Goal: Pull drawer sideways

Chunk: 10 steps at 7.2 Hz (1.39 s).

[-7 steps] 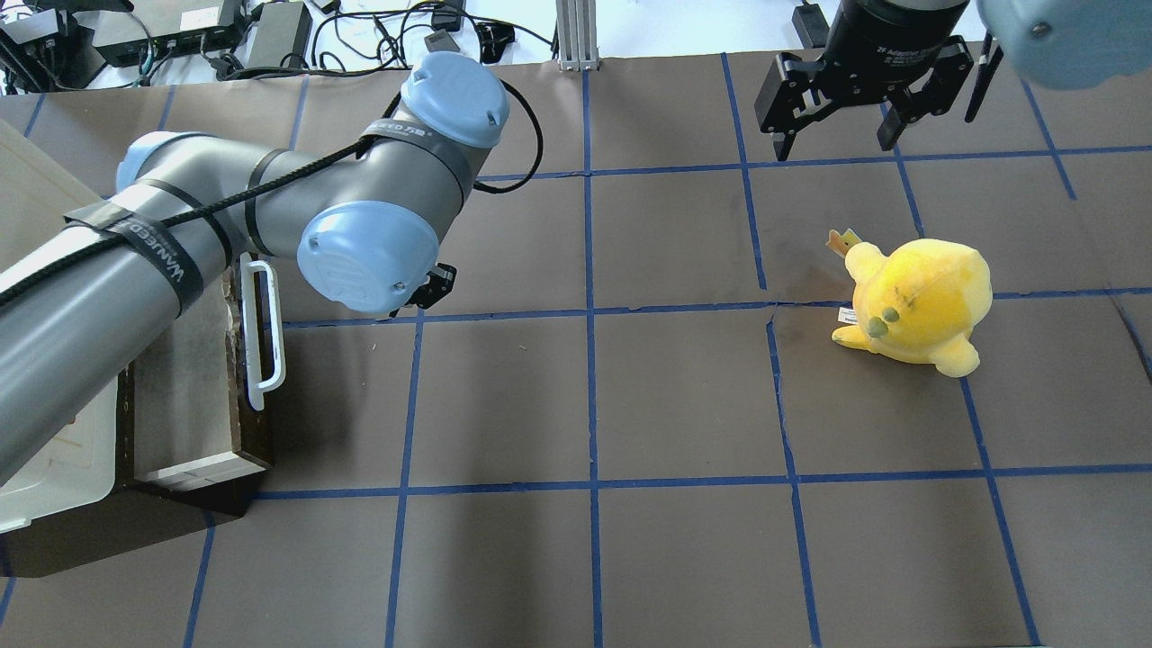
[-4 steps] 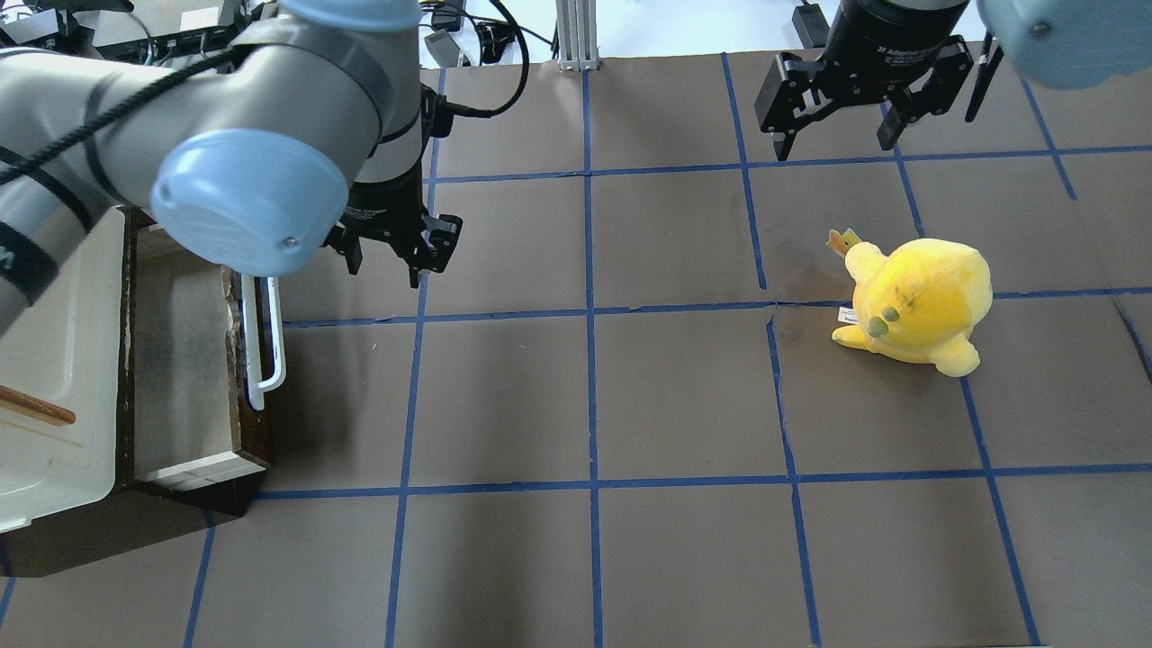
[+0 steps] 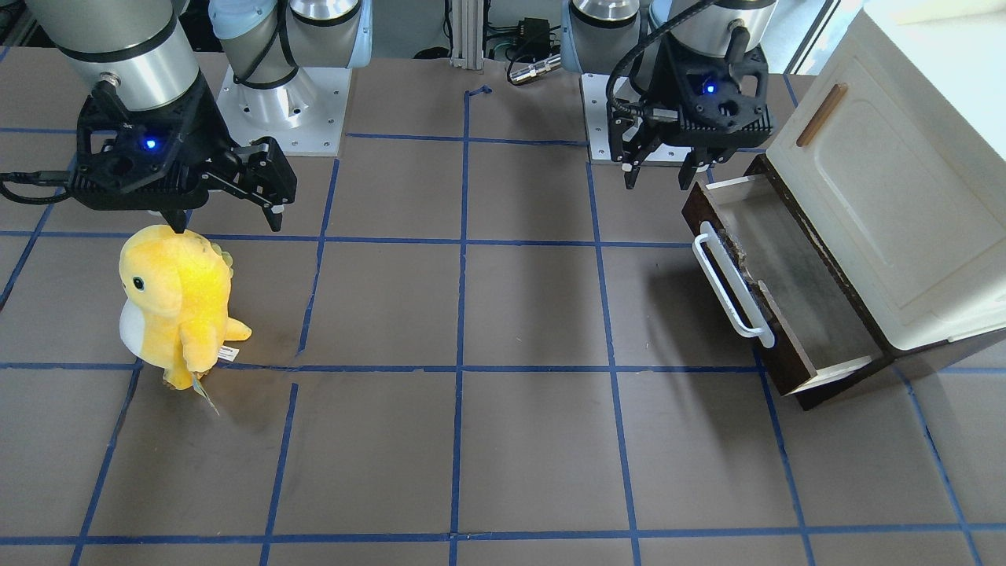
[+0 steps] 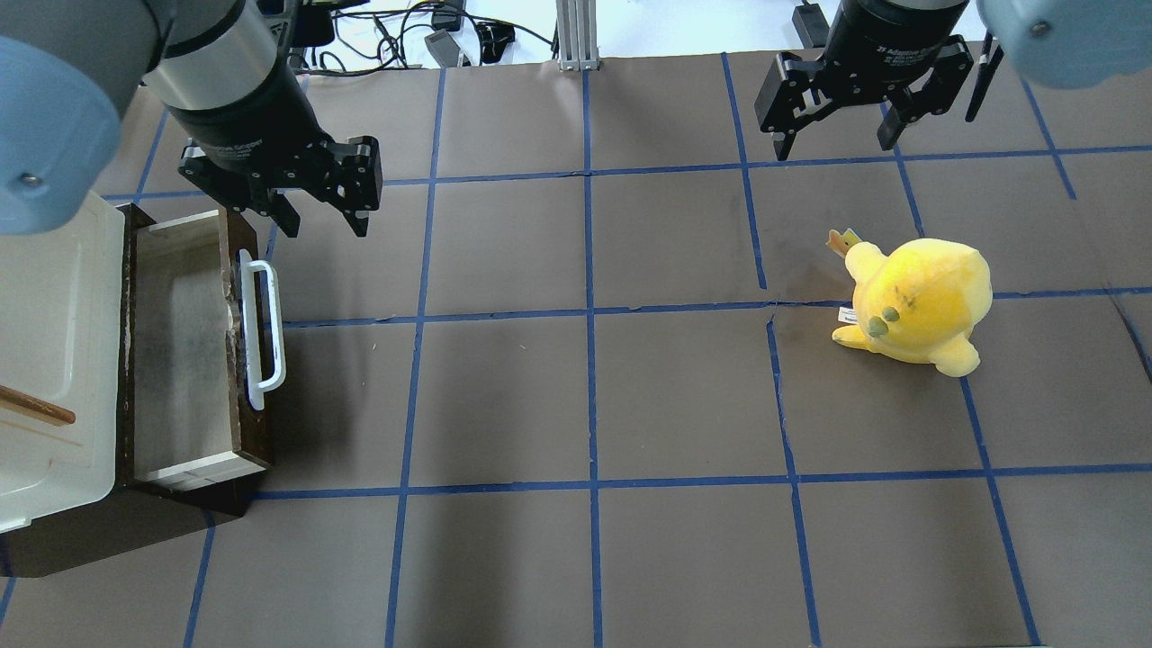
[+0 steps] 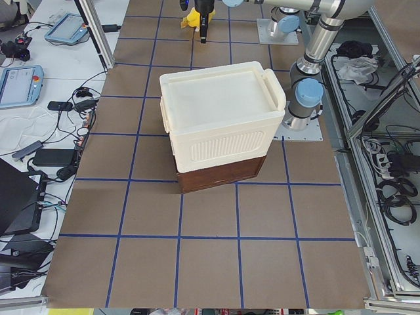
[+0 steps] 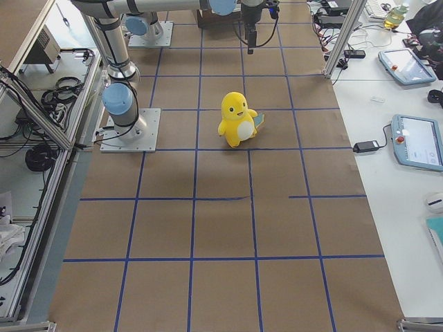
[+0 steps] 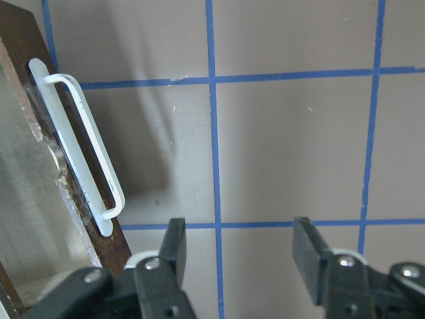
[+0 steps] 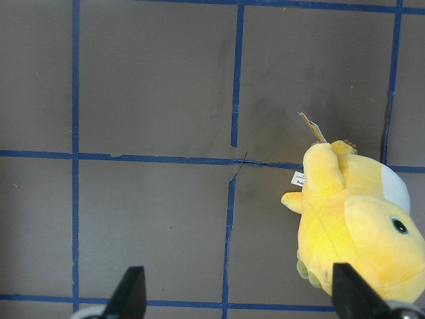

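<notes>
I count one dark brown wooden drawer (image 4: 180,342) with pale cream inner walls. It stands pulled out from under the one cream-white cabinet box (image 4: 49,342) at the left side of the brown paper-covered table (image 4: 585,405), which is marked in blue tape squares. The drawer carries one long white bar handle (image 4: 264,333) on its front, and the cabinet panel has one small wooden handle (image 4: 36,407). From where I sit the drawer's inside shows nothing but its pale floor.

I have two grippers in view. The left gripper (image 4: 326,227) hangs above the table just beside the drawer's end corner on the robot-base side. Its jaws are apart, holding nothing, and it is clear of the white bar. In the left wrist view both black fingers (image 7: 174,246) frame bare table, with the bar off to one side. The right gripper (image 4: 834,144) hovers over the other half of the table, its jaws spread wide and empty.

There is one yellow plush toy (image 4: 918,301) with a white belly, upright on the table near the right gripper, not touched by it and well apart from the drawer.
</notes>
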### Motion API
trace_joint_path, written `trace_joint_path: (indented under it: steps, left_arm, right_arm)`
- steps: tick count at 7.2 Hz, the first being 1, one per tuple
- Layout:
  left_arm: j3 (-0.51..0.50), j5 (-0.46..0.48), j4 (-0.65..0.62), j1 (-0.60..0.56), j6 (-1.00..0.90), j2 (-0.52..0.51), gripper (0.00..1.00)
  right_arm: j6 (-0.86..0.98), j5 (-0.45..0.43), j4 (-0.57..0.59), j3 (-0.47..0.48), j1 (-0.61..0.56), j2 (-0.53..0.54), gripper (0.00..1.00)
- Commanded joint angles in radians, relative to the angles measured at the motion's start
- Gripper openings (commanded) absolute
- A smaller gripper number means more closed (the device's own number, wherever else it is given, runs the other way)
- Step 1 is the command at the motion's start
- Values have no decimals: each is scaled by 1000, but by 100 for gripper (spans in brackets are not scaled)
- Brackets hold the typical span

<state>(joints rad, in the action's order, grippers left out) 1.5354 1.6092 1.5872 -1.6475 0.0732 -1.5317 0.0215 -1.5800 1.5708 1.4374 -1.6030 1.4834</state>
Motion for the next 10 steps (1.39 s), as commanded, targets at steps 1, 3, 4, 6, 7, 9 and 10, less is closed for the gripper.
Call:
trace_joint_path:
  steps: [1, 3, 4, 6, 7, 9, 10]
  left_arm:
    - [9, -9, -59, 32, 11, 16, 64]
    - [12, -11, -55, 86, 10, 34, 67]
    - [23, -14, -67, 90, 10, 33, 100]
    - [25, -12, -64, 94, -6, 35, 100]
    - [23, -9, -65, 104, -71, 33, 100]
    - [14, -9, -75, 110, -159, 19, 100]
    - [18, -9, -76, 110, -159, 22, 100]
  right_arm:
    - [2, 0, 0, 0, 0, 0, 100]
    - [0, 0, 0, 0, 0, 0, 100]
    - [0, 0, 0, 0, 0, 0, 100]
    - [0, 0, 0, 0, 0, 0, 100]
    - [0, 0, 0, 0, 0, 0, 100]
    - [0, 0, 0, 0, 0, 0, 100]
    - [0, 0, 0, 0, 0, 0, 100]
